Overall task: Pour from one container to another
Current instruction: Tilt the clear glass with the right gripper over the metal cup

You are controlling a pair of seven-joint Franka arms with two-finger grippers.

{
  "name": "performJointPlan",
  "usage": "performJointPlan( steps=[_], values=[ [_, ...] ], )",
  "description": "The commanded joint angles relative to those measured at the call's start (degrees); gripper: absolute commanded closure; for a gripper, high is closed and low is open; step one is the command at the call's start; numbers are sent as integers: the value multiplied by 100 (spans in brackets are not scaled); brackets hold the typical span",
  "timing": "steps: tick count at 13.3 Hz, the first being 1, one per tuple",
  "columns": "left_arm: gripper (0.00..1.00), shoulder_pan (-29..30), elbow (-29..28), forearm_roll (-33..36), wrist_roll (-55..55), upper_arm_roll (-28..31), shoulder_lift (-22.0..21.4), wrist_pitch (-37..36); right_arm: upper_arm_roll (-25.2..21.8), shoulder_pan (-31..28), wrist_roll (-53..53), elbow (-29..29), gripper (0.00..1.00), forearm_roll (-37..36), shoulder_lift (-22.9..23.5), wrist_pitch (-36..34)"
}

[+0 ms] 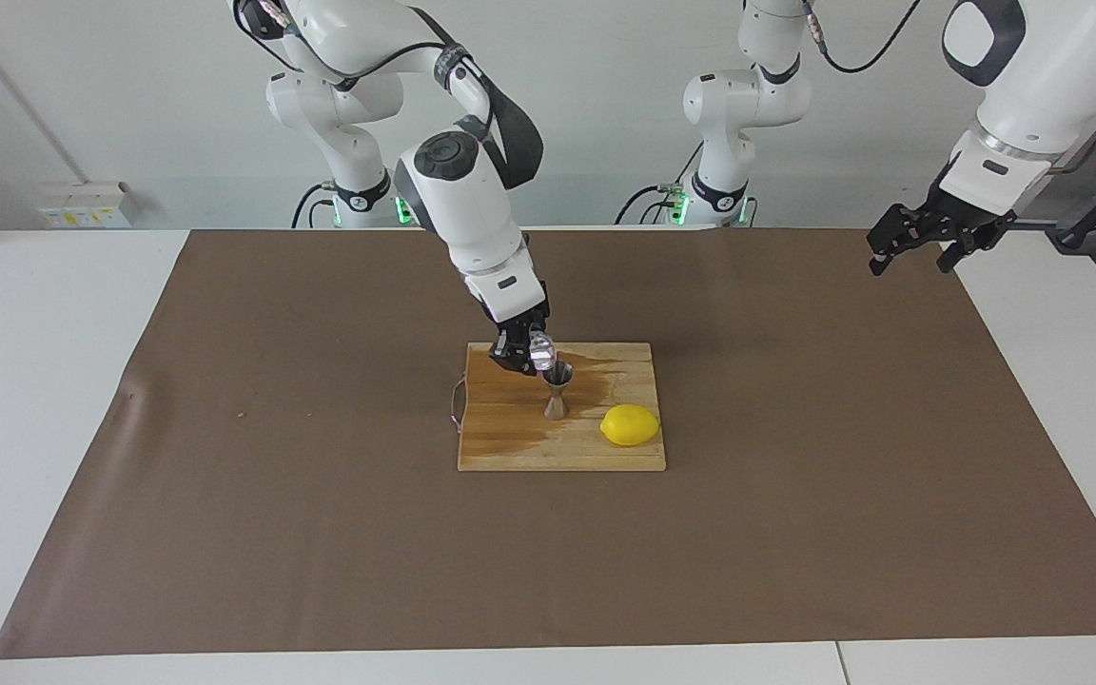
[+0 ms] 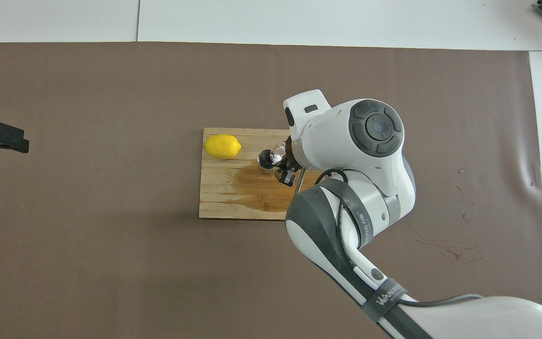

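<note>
1. The glass cup (image 1: 540, 353) is gripped in the closed right gripper (image 1: 521, 357), in the air over the wooden cutting board (image 1: 510, 442).
2. The cup is tipped well off upright: its long axis slants down, with the mouth turned toward the jigger (image 1: 557, 390) and toward the left arm's end of the table.
3. The cup's lower edge hangs just above the jigger's top rim; whether they touch cannot be told.
4. The jigger stands upright on the board, its long axis vertical, wide cones at top and bottom and a narrow waist between.
5. A lemon (image 1: 630, 424) lies on the same board, beside the jigger toward the left arm's end and slightly farther from the robots.
6. A dark wet patch (image 2: 257, 188) spreads over the board around the jigger's foot.
7. The left gripper (image 1: 919, 238) waits with fingers spread wide and nothing between them, over the edge of the brown mat (image 1: 320, 533) at its own end.
8. The mat covers a white table (image 1: 34, 400); a plain pale wall (image 1: 605, 95) rises above the arm bases.
</note>
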Motion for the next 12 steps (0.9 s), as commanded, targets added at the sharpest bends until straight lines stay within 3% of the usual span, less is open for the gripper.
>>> performJointPlan(
  steps=[1,12],
  values=[
    [0,4,-178,49,54,10,-177,-27,169,-30,344,394,80,-380,266,-331],
    [0,4,-178,49,54,10,-177,-27,187,154,678,878,80,-873,495,-1036]
  ],
)
